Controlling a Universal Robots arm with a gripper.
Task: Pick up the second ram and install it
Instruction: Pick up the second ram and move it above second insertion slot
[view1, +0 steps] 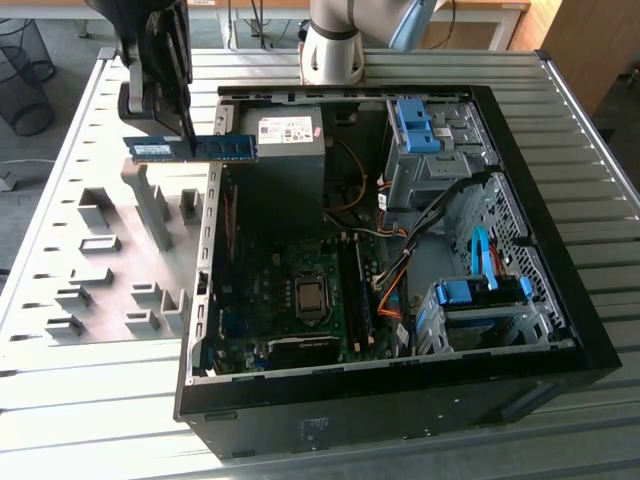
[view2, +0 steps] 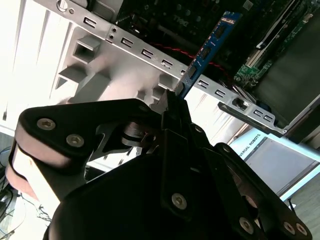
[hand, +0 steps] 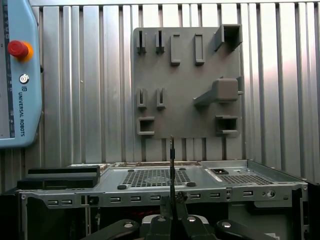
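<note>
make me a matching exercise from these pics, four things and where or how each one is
1. second ram
2. gripper
3. grey fixture plate
4. red button

a. lying flat beside the computer case, at the exterior view's left
b. on the light blue pendant
c. held in the air, long side level
d. shut on a blue stick

Pairs: 1-c, 2-d, 3-a, 4-b

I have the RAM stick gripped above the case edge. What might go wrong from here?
1. The RAM stick appears to hang over the case's side wall; lowering here might clip it.
2. The gripper pinches only a narrow part of the stick, so it may tilt on contact.
3. Orange cables lie beside the memory slots and might snag.
</note>
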